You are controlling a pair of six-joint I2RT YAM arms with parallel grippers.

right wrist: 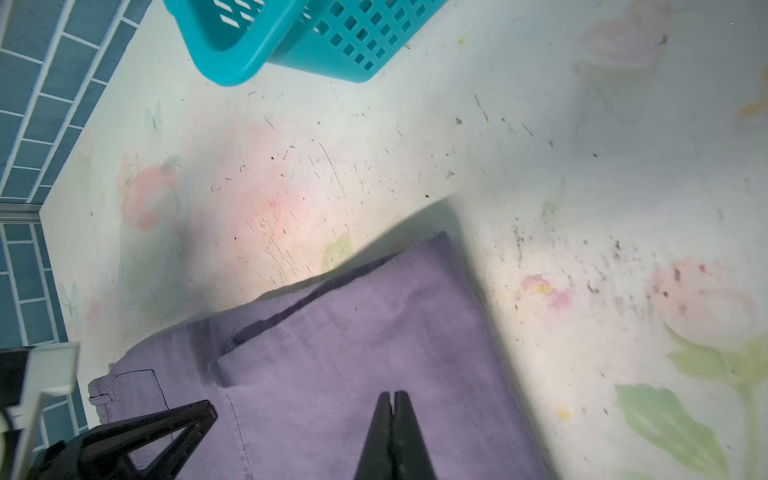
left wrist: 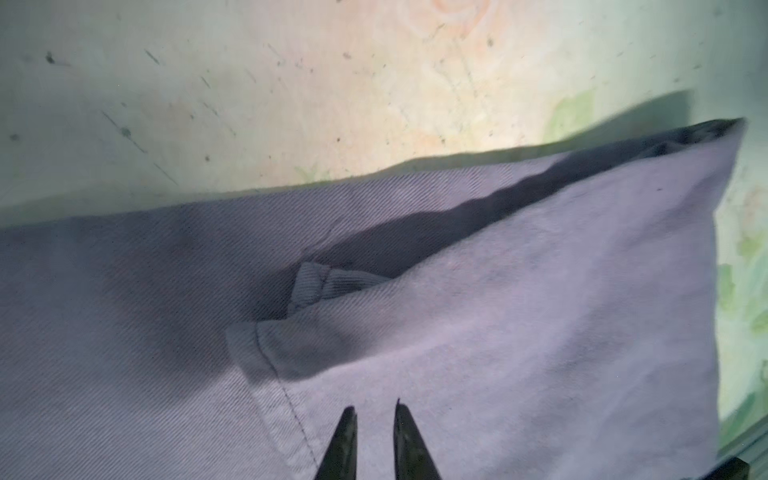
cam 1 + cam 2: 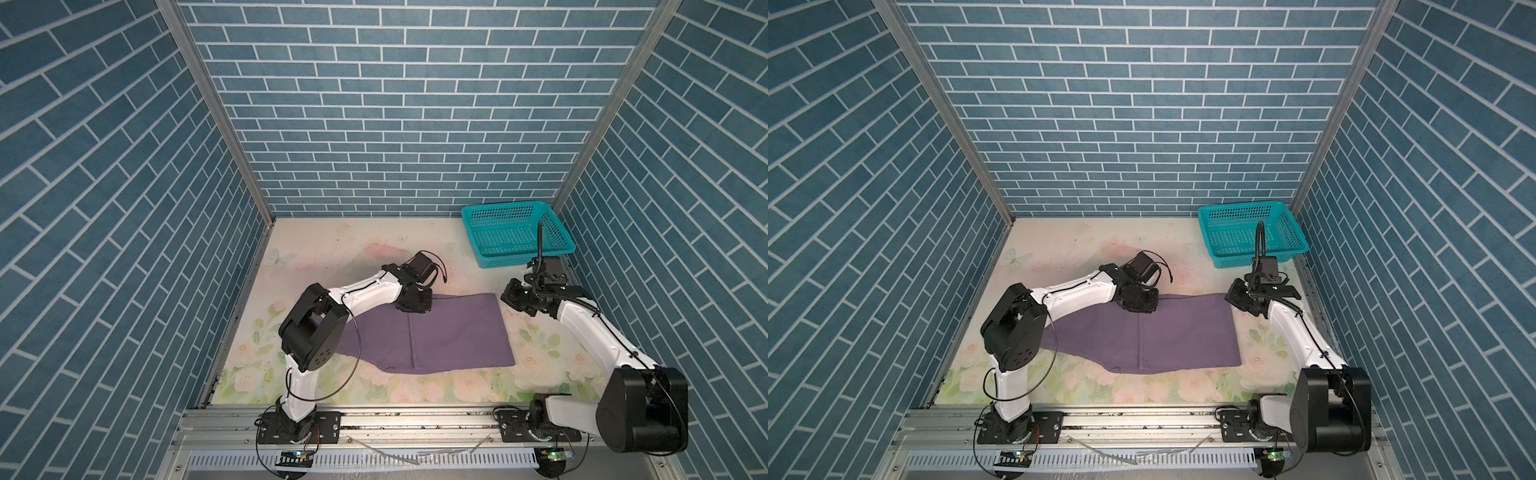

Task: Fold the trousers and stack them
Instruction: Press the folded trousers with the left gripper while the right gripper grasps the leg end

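Trousers of plain muted purple soft cloth (image 3: 436,332) lie part-folded flat on the floral-printed bench (image 3: 374,249), black left end effector (image 2: 375,407) narrowly parted over their far edge, right end effector (image 1: 392,395) pinched shut and empty, further folding and stacking apparently not yet done.

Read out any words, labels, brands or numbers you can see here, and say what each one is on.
None. No readable text on the trousers, the teal basket, the brick-pattern walls or the floral tabletop. Any marks on the robot arms are too small to read.
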